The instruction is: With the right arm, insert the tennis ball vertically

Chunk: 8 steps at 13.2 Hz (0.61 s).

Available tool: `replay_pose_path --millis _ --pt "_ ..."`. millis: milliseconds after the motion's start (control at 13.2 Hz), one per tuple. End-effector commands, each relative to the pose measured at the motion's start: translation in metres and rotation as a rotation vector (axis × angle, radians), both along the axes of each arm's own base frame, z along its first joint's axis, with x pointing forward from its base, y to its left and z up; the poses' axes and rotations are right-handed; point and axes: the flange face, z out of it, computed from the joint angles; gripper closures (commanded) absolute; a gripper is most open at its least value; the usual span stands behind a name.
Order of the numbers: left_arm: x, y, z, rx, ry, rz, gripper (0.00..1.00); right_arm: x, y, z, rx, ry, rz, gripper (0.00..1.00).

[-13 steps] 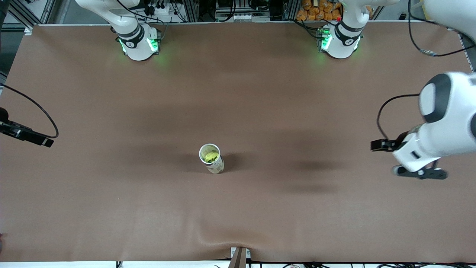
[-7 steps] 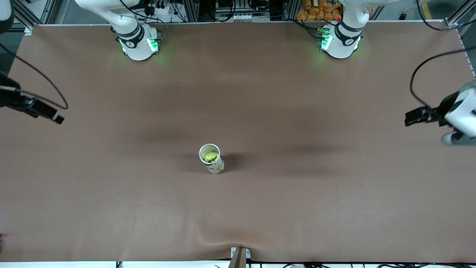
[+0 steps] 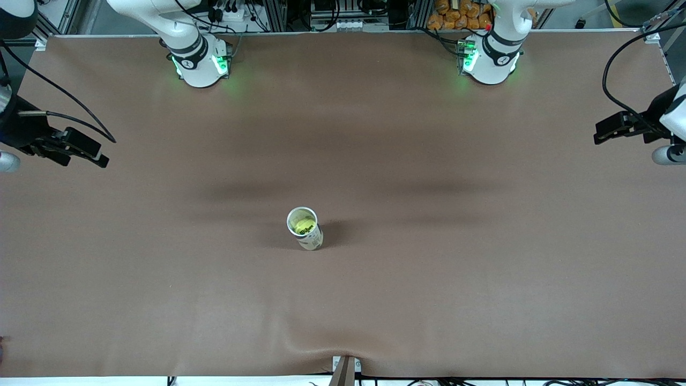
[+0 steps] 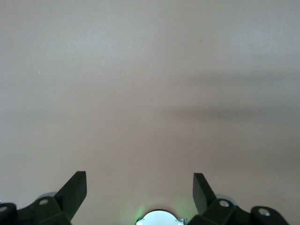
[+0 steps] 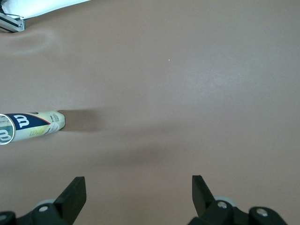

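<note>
Tennis ball (image 3: pixel 303 223) sits inside the upright can (image 3: pixel 305 229) at mid-table as the right gripper (image 5: pixel 138 190), fingers spread and empty, and the left gripper (image 4: pixel 139 187), likewise spread, have pulled back to the table's 2 ends, suggesting insertion is complete.

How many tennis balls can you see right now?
1. The tennis ball sits inside the upright can at mid-table. More balls could be hidden beneath it in the can.
</note>
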Motion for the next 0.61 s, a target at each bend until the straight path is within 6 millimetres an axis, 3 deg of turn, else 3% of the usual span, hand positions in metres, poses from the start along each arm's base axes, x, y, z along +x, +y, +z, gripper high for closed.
replay_pose_path --millis 0,228,531 --pt "-0.033 -0.013 0.003 -0.014 0.006 -0.019 0.0 -0.005 -0.003 0.004 -0.018 -0.019 0.016 0.0" --pt "-0.041 -0.021 -0.002 -0.016 0.0 -0.034 0.0 -0.004 -0.007 0.006 -0.066 -0.034 0.022 0.0" --pt "-0.039 -0.018 -0.001 -0.016 -0.008 -0.04 0.0 -0.02 -0.016 0.033 -0.206 -0.027 0.122 0.0"
